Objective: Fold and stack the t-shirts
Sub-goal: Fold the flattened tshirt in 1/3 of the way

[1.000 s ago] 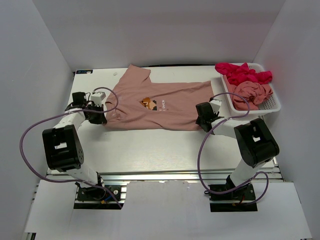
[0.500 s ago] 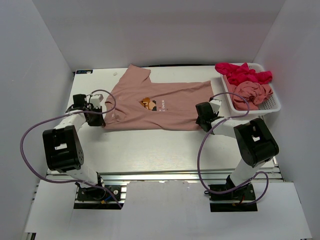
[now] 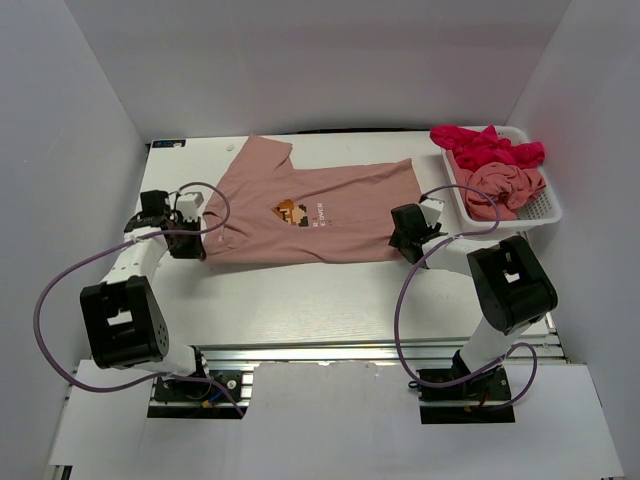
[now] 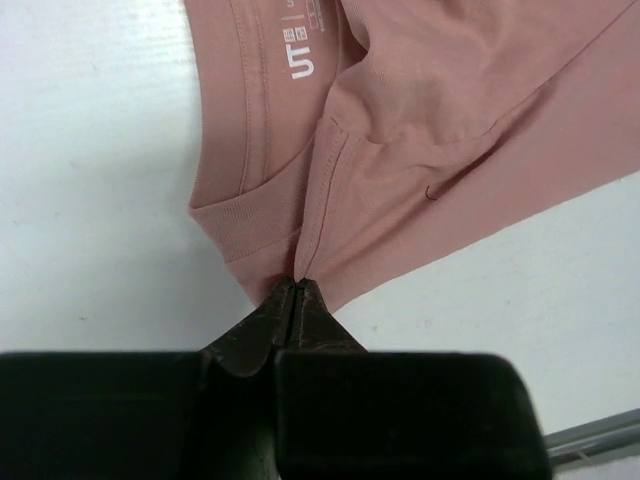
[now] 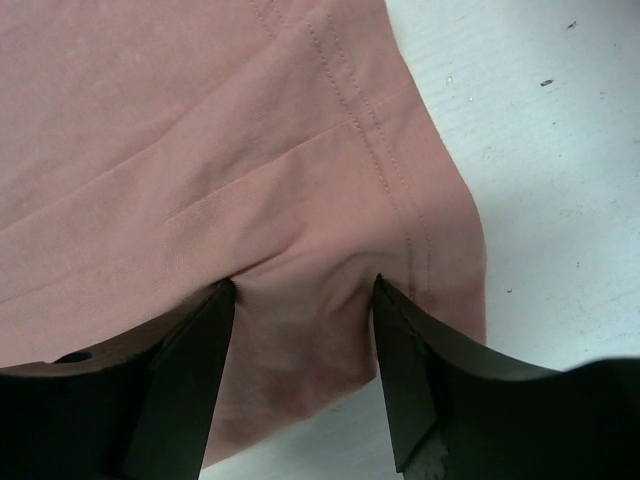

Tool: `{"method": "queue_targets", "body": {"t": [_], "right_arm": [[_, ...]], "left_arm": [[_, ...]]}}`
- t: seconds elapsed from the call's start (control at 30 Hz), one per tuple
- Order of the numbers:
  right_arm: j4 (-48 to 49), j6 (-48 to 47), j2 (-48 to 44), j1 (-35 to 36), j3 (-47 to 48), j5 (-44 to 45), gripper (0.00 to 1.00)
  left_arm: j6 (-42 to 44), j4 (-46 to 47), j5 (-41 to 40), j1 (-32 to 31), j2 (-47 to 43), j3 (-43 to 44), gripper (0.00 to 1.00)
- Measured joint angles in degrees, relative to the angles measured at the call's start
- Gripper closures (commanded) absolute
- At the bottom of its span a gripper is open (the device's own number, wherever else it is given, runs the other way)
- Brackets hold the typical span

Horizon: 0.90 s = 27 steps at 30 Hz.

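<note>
Both my arms reach low over the table (image 3: 300,290): my left claw (image 4: 295,292) clamps the salmon t-shirt (image 3: 330,215) by its collar edge, my right claw (image 5: 305,300) straddles its hem corner, jaws spread.

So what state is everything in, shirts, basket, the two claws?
Printed salmon-pink t-shirt: spread out on the table, not yet folded.
Magenta t-shirt: crumpled in the white mesh basket.
Second salmon-pink t-shirt: crumpled beside it.
White mesh basket: upright, holding both.
Left gripper: shut on the printed t-shirt's collar.
Right gripper: open, fingers straddling its hem corner.
</note>
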Motion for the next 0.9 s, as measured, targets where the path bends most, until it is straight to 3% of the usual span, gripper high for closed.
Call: {"method": "queue_targets", "body": {"t": [0.07,0.13,0.17,0.23,0.27,0.63,0.9], "right_arm": [[-0.2,0.1,-0.2,0.0,0.0,0.1,0.32],[-0.7,0.1,-0.5,0.0,0.0,0.0,0.24],[-1.0,0.1,-0.7,0.0,0.0,0.0,0.21],[-1.7,0.2,-1.5,0.0,0.0,0.0,0.16],[-2.1,0.1,-2.1,0.0,0.1,0.0,0.15],[-4.5,-2.5,-7.4,-0.2,9.0,1.9,0.13],[-4.4,-8.2,-5.8,-5.8,16.6,-0.2,0.13]], "left_arm": [[0.3,-1.0,-0.1,0.0,-0.1,-0.3,0.95],[1.0,-2.2,-0.2,0.0,-0.1,-0.6,0.78],[1.5,-2.8,-0.3,0.0,-0.2,-0.7,0.43],[2.4,-3.7,-0.5,0.0,-0.6,-0.7,0.20],[2.7,-4.1,-0.7,0.0,-0.9,-0.6,0.02],[2.4,-4.8,-2.3,0.0,-3.2,5.9,0.02],[-0.6,0.5,-2.4,0.0,-0.5,8.9,0.02]]}}
